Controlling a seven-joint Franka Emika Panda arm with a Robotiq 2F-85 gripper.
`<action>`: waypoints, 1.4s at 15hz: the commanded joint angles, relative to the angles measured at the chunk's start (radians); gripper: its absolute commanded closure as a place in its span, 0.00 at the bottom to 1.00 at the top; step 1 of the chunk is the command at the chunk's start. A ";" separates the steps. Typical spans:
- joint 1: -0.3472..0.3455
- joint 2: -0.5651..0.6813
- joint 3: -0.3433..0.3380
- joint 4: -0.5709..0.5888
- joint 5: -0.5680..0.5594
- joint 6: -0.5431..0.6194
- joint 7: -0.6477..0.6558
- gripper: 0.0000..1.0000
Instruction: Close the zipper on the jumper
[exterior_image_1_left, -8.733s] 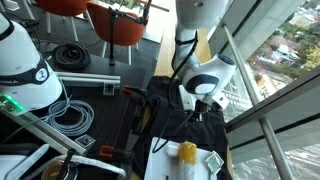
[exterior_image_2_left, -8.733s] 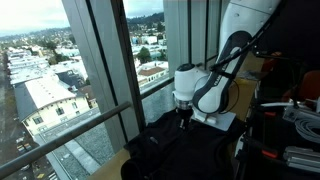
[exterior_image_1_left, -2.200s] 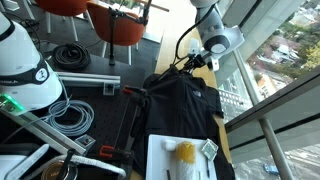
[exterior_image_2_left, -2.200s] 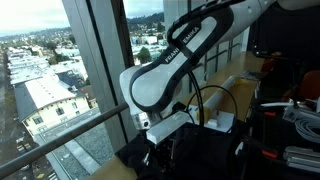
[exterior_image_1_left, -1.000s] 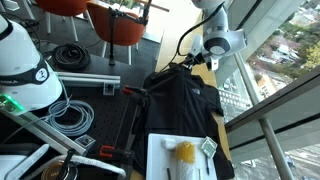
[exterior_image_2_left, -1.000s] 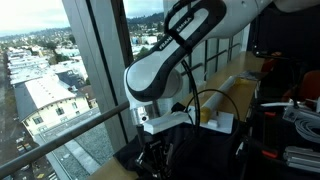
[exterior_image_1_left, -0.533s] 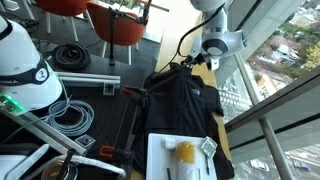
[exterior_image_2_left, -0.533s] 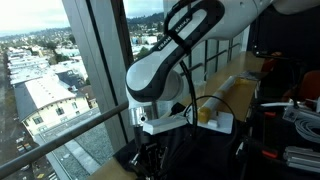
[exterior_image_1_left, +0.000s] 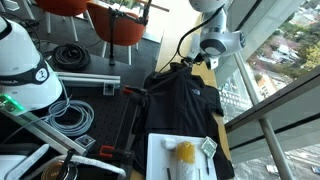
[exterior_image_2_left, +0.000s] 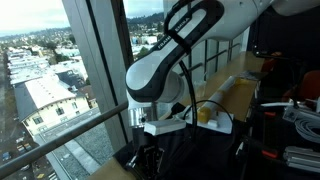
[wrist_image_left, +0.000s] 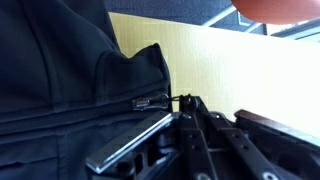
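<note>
The hand (wrist_image_left: 181, 106) pinched the zipper (wrist_image_left: 150, 101) pull at the jumper (exterior_image_1_left: 180, 100) collar (wrist_image_left: 150, 65).
Jaws were pressed nearly together; the jumper lay on the worktop (wrist_image_left: 240, 60), bare beyond the collar edge.

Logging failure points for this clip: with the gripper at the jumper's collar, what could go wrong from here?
1. In the wrist view the zipper pull is tiny and sits right at the tips of the gripper. I cannot tell whether it is gripped, so it may slip out.
2. The jumper lies loose and rumpled, so a tug could drag or bunch the fabric instead of moving the slider.
</note>
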 joint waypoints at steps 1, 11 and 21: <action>-0.027 0.007 0.046 -0.003 0.041 0.026 -0.061 0.98; -0.039 0.000 0.033 -0.022 -0.001 0.027 -0.146 0.98; -0.026 -0.002 -0.026 -0.004 -0.188 -0.039 -0.232 0.98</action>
